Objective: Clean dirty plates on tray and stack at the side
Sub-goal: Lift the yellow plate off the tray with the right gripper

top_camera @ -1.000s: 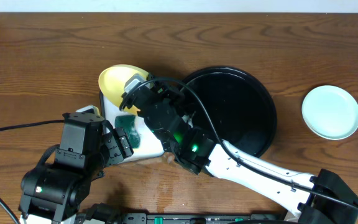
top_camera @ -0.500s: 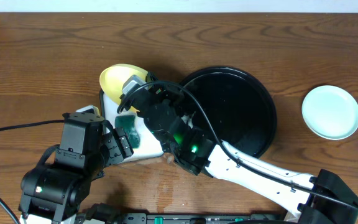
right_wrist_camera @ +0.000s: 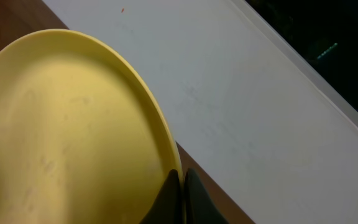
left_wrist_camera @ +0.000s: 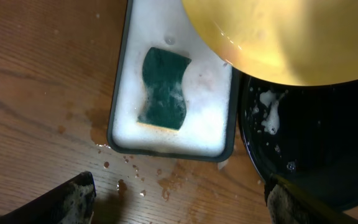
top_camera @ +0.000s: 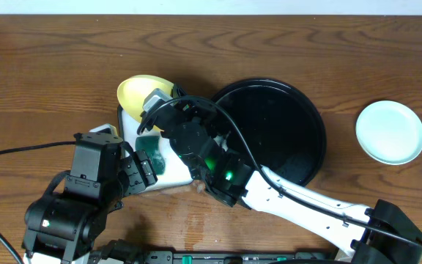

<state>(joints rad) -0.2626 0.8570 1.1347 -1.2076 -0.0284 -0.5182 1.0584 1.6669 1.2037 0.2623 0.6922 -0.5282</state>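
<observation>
Black arms (top_camera: 97,176) (green lights (top_camera: 229,176))

A yellow plate (left_wrist_camera: 284,37) fills the upper right, covering one corner of a foam-filled white tray (left_wrist_camera: 120,87) in which a green sponge (left_wrist_camera: 163,89) lies. A glossy black tray (left_wrist_camera: 334,149) flecked with foam (left_wrist_camera: 267,117) sits just beside it. Droplets spot the wooden tabletop (left_wrist_camera: 36,81). The left gripper (left_wrist_camera: 179,198) spreads its fingers (left_wrist_camera: 73,198) wide.

"Where is there room to pass?"
"Along the far edge and the left edge, and between the black tray (top_camera: 291,110) and the pale green plate (top_camera: 390,132) by the right edge."
"What blocks the way?"
"The right arm (top_camera: 299,196) crosses the near side. The yellow plate (top_camera: 134,92) and the sponge tray (left_wrist_camera: 116,93) crowd the middle."
</observation>
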